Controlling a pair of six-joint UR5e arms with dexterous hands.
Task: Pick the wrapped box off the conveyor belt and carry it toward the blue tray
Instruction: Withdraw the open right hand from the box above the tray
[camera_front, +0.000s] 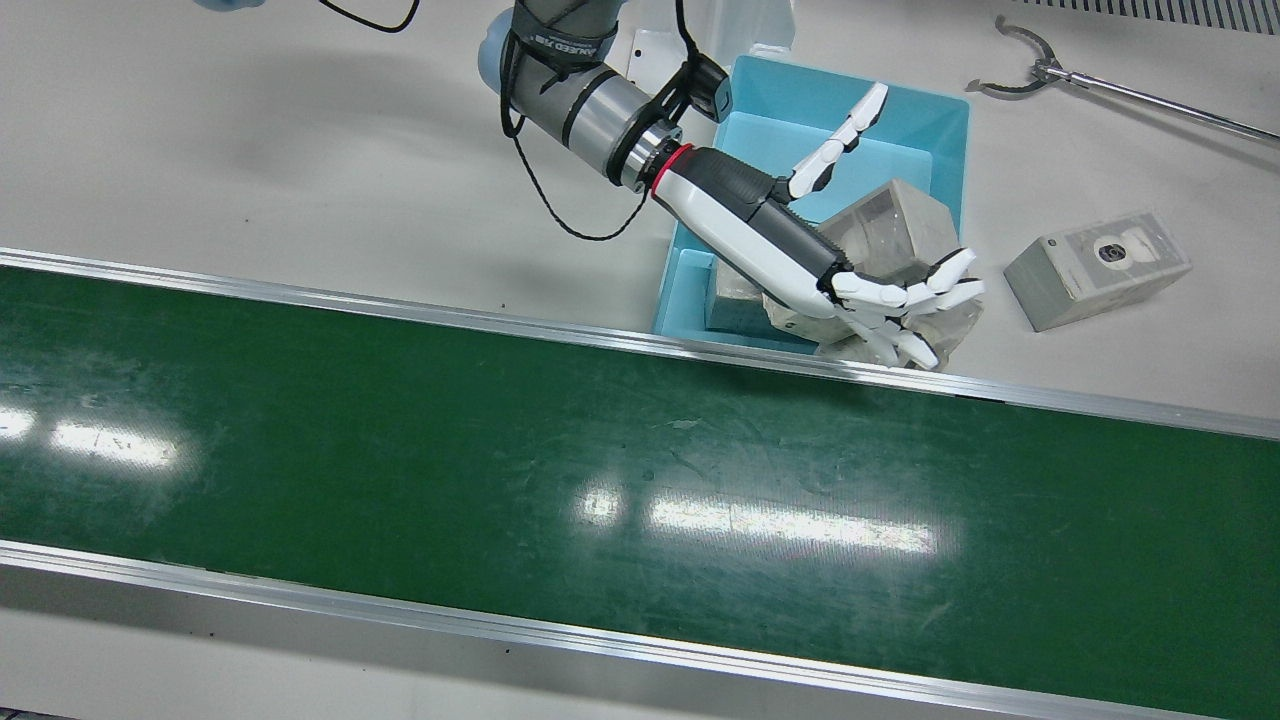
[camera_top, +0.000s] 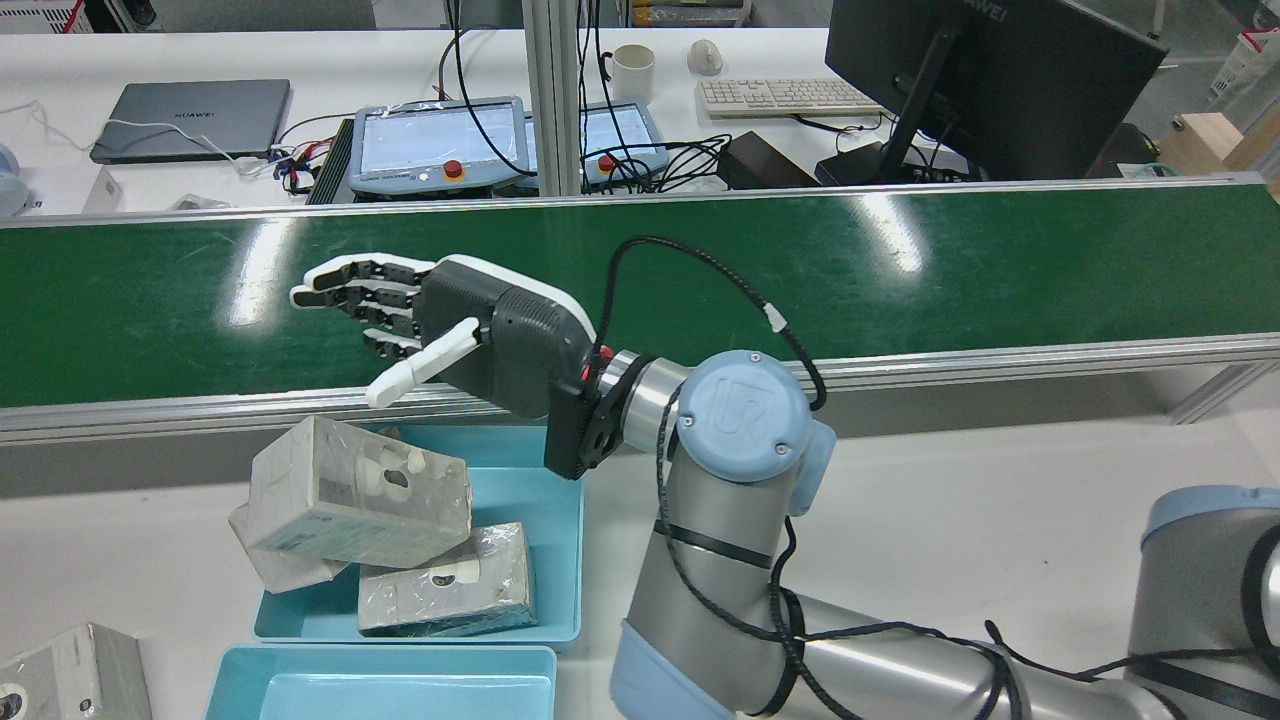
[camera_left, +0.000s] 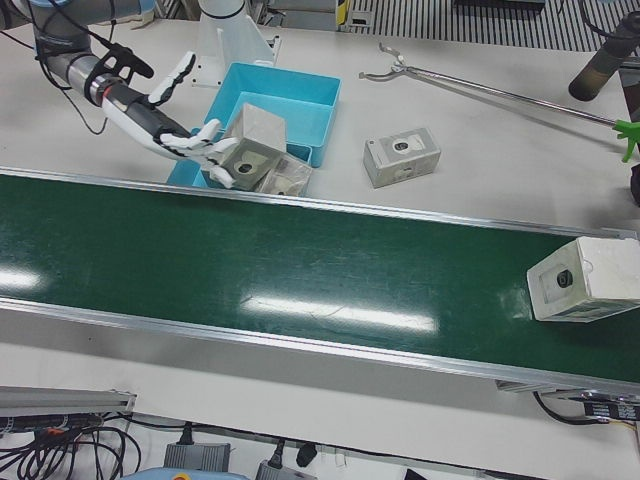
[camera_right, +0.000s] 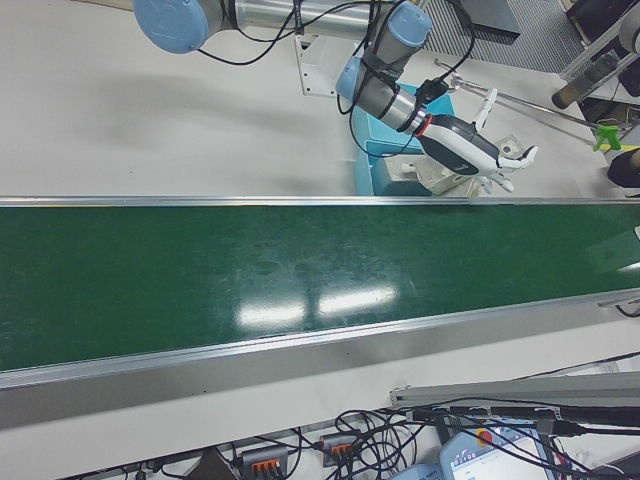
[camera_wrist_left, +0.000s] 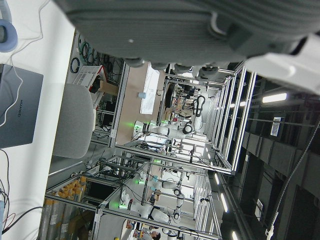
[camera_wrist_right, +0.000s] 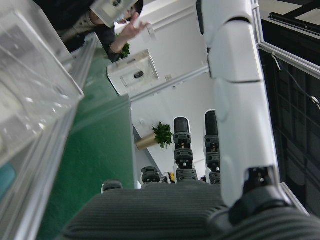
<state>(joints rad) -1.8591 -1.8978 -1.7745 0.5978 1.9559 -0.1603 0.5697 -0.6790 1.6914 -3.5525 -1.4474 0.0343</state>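
My right hand (camera_front: 900, 300) is open with its fingers spread and holds nothing. It hovers over the conveyor-side rim of a blue tray (camera_top: 545, 520); it also shows in the rear view (camera_top: 400, 315). Just below it a plastic-wrapped box (camera_top: 360, 490) leans tilted on the tray's left rim and on other wrapped boxes (camera_top: 445, 580); the same box shows in the front view (camera_front: 885, 225). Another box (camera_left: 585, 280) lies on the green belt (camera_front: 600, 480) at its far end. My left hand shows only as a blurred grey palm (camera_wrist_left: 200, 30) in its own view.
A second blue tray (camera_front: 900, 115), empty, sits beside the first, nearer the robot. A grey box (camera_front: 1095, 268) lies on the table beside the trays. A long reacher tool (camera_front: 1110, 88) lies beyond it. Monitors and pendants stand past the belt (camera_top: 450, 145).
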